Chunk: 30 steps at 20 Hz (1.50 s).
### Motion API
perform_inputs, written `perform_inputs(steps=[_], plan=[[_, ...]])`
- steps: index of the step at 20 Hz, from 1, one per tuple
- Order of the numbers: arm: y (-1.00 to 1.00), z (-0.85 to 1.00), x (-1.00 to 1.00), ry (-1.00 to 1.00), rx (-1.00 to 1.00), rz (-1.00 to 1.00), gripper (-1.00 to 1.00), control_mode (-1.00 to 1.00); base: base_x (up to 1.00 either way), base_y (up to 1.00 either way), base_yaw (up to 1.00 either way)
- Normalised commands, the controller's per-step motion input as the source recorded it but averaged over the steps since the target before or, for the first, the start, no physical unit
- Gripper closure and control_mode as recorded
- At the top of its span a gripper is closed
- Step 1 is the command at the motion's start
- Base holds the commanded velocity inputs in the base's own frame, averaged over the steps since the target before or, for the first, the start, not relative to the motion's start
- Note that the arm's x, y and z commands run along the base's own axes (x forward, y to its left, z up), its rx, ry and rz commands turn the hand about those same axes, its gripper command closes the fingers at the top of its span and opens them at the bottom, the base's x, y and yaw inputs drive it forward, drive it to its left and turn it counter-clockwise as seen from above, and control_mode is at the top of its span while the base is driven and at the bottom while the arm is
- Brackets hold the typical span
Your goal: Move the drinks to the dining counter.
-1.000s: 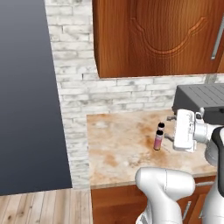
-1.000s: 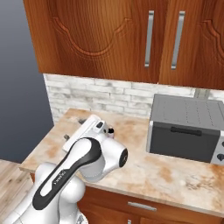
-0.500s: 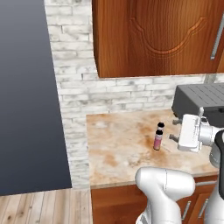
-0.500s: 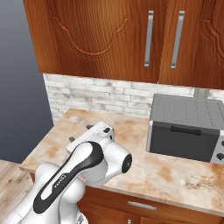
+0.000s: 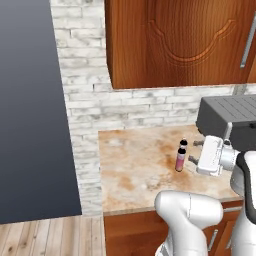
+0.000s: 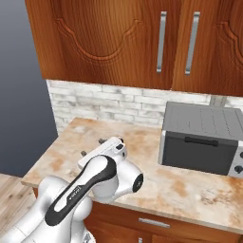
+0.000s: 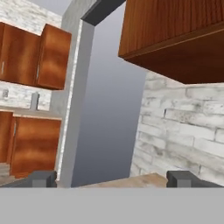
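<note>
Marble counter (image 5: 130, 165): pink bottle (image 5: 180, 159) stands just left of spread end effector (image 5: 192, 151).

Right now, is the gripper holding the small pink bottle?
No, the pink bottle stands on the counter, and the open gripper is beside it.

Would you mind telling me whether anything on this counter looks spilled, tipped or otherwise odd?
Nothing stands out. The two small pink bottles stand upright on the marble counter, no spill around them, and the toaster oven sits square with its door shut.
</note>
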Motion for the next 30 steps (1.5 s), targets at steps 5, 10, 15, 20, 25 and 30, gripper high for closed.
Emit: perform_inputs(steps=[5,10,15,20,25,30], plan=[[-0.29,-0.12,0.22,0.05,0.04,-0.03,-1.0,-1.0,0.0,0.0,0.0],[-0.39,-0.11,0.22,0.12,0.03,-0.05,-1.0,-1.0,0.0,0.0,0.0],[-0.14,-0.16,0.3,0.08,0.0,-0.01,-1.0,-1.0,0.0,0.0,0.0],[0.0,-0.25,0.17,0.05,0.0,0.0,-1.0,-1.0,0.0,0.0,0.0],[0.0,-0.29,0.25,0.03,0.0,-0.01,-1.0,-1.0,0.0,0.0,0.0],[0.0,-0.32,0.24,0.02,0.0,-0.03,-1.0,-1.0,0.0,0.0,0.0]])
